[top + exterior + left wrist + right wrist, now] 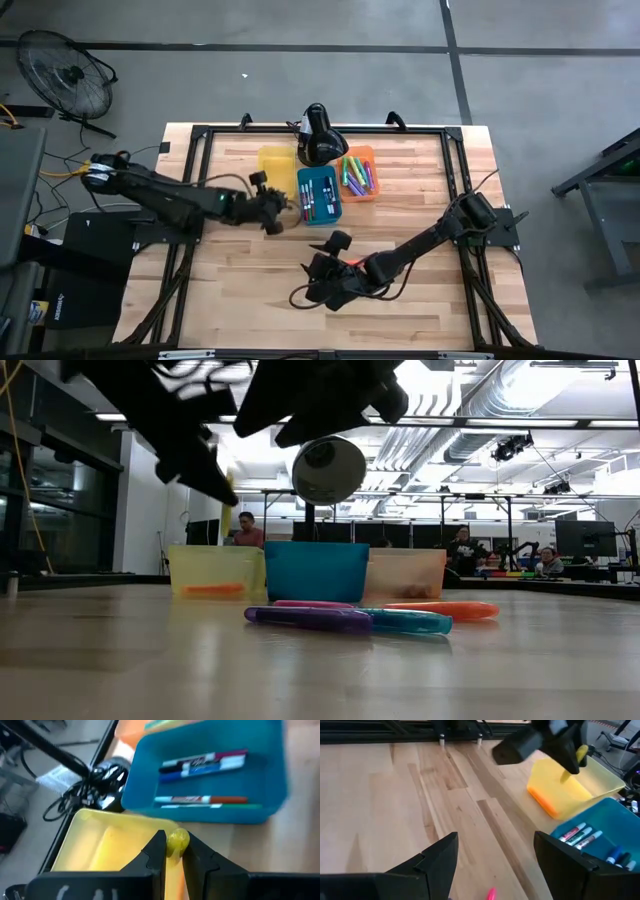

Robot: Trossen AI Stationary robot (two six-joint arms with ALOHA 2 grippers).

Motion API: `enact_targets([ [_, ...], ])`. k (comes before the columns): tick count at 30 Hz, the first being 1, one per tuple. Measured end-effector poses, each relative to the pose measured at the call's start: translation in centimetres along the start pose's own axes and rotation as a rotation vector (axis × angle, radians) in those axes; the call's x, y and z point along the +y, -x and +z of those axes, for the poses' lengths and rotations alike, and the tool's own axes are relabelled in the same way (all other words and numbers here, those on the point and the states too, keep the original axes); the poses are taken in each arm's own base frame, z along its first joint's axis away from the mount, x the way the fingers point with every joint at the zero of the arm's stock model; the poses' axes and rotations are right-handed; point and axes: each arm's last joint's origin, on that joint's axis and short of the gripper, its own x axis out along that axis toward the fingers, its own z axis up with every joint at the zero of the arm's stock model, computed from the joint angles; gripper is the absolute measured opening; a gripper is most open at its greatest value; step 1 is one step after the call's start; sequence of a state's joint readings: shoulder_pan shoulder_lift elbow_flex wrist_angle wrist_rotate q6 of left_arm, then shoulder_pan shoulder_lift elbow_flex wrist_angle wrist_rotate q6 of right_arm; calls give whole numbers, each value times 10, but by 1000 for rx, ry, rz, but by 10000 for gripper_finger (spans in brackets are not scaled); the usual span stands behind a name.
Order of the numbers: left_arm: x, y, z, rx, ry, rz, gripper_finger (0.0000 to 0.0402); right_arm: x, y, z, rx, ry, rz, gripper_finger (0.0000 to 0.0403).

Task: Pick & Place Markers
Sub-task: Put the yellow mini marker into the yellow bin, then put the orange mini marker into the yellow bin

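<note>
Your left gripper (174,851) pinches a short yellow marker (177,841) over the yellow rectangular plastic bin (95,842), so let go there next, while your right gripper (495,865), fingers wide apart and empty, hovers by the loose markers (365,616) in front of the blue and orange bins.

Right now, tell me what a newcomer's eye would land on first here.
Three bright bins side by side at the table's far edge: the yellow bin, the blue bin holding markers, and the orange bin. The left gripper hangs over the yellow bin, shut on a yellow marker. The right gripper stands open above bare wood.
</note>
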State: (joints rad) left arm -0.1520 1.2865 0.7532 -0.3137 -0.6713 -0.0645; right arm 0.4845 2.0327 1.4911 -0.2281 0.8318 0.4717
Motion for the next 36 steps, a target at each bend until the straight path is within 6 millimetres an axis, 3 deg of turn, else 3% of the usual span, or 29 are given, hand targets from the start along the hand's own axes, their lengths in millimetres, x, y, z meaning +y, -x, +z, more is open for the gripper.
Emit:
enact_targets([
  [7, 35, -25, -4, 88, -32, -53, 33, 1, 2, -1, 4, 6, 7, 248],
  [16, 65, -40, -18, 206, 13, -123, 33, 1, 2, -1, 6, 8, 6, 248],
  [18, 67, -42, -19, 209, 28, -123, 44, 1, 2, -1, 6, 6, 6, 248],
  [26, 68, -42, -19, 211, 44, -121, 154, 1, 2, -1, 6, 5, 6, 248],
  [36, 67, -41, -22, 245, 67, -135, 171, 1, 2, -2, 13, 11, 7, 248],
])
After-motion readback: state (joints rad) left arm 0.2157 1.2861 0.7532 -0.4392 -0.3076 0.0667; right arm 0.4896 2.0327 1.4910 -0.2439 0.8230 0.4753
